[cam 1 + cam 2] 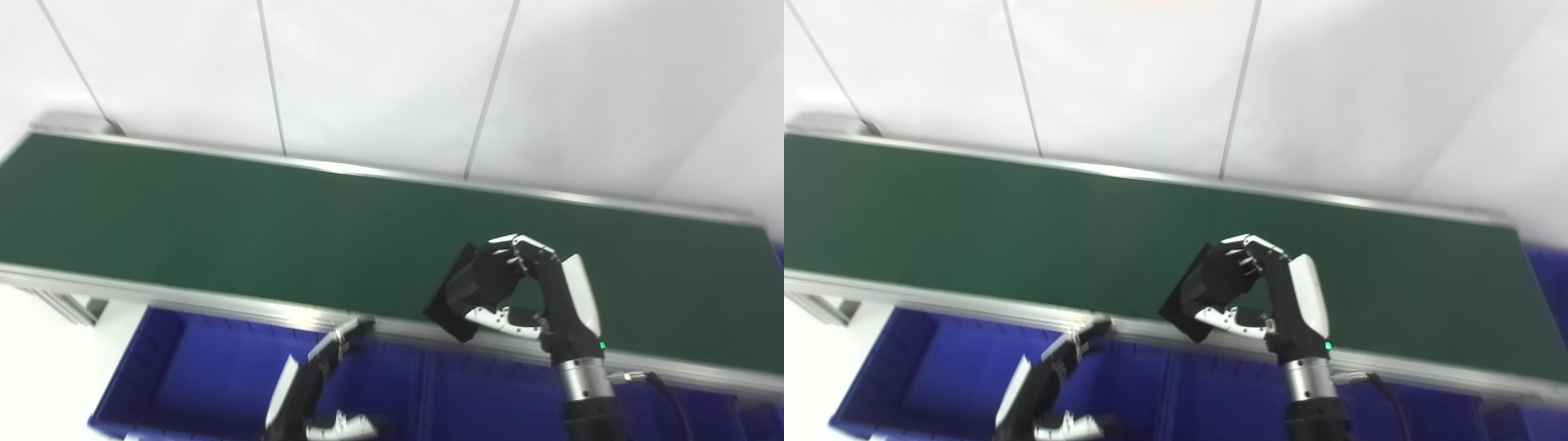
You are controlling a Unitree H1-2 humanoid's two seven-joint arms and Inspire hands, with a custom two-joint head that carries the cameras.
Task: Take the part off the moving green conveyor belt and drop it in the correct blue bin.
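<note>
I've got the right hand [539, 288] over the near edge of the green conveyor belt [245, 226], fingers and thumb wrapped around a black part [471, 285]; fingers [520, 245] curl over its top, thumb [502, 318] presses in from below; grasp looks firm. The part is a dark blocky piece with a flat plate-like base; its lower corner overhangs the belt's near aluminium rail [214, 303]; I can't tell whether it touches the belt surface or is lifted clear of it. A green status light glows on the right wrist [603, 346]; a cable runs off the forearm just below it.

Left hand [318, 380] sits low, in front of the belt and above the blue bins; fingers apart and extended, holding nothing; its fingertips [358, 323] reach up to the near rail, and I can't tell if they touch it. Thumb shows at the bottom edge of frame.

Blue bins [184, 373] run side by side along the front under the rail; a divider wall [425, 386] sits between the two hands; another blue bin [1546, 269] peeks out at the belt's right end. White panelled wall [380, 79] behind the belt.
</note>
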